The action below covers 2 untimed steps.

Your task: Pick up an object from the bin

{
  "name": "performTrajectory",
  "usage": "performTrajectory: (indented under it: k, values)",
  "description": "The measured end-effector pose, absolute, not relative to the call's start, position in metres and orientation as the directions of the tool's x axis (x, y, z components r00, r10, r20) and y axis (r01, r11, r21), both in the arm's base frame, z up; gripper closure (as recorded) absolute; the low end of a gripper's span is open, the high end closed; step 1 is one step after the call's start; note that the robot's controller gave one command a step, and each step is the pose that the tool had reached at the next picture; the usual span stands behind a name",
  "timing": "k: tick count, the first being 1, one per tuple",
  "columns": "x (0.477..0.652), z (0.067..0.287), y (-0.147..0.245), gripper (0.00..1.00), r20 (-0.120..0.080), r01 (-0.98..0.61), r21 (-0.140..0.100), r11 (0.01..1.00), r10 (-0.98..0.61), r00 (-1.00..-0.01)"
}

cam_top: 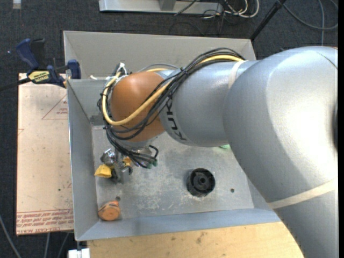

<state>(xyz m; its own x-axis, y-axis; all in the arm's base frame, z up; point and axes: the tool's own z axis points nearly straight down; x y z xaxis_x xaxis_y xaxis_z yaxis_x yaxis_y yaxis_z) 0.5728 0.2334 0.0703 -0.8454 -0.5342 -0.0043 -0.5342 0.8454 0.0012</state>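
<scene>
can't tell if the jaws are open, yellow piece (102, 171) beside them could get shoved into the bin wall (80, 144)

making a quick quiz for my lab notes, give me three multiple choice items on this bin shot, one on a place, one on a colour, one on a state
1. Where is the black round thing?
A) on the floor of the bin, to the view's right of the claw
B) in the near left corner
C) outside, on the cardboard

2. What colour is the small thing right beside the claw?
A) blue
B) yellow
C) white

3. What state is the orange thing in?
A) lifted above the rim
B) stacked on the black round thing
C) lying on the floor, apart from the claw

Answers:
1 A: it sits on bare floor, right of the claw.
2 B: the piece at the claw's left side is plainly yellow.
3 C: it rests by the near left corner, with bare floor between it and the claw.
</scene>
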Motion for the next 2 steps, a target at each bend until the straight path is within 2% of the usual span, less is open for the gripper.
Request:
performTrajectory:
  k: [1,2]
  values:
    - [0.586,0.07,0.241,1.0,-0.004,-0.533,0.001,0.846,-0.533,-0.846]
    - [0.579,0.081,0.239,1.0,-0.002,-0.536,0.001,0.844,-0.536,-0.844]
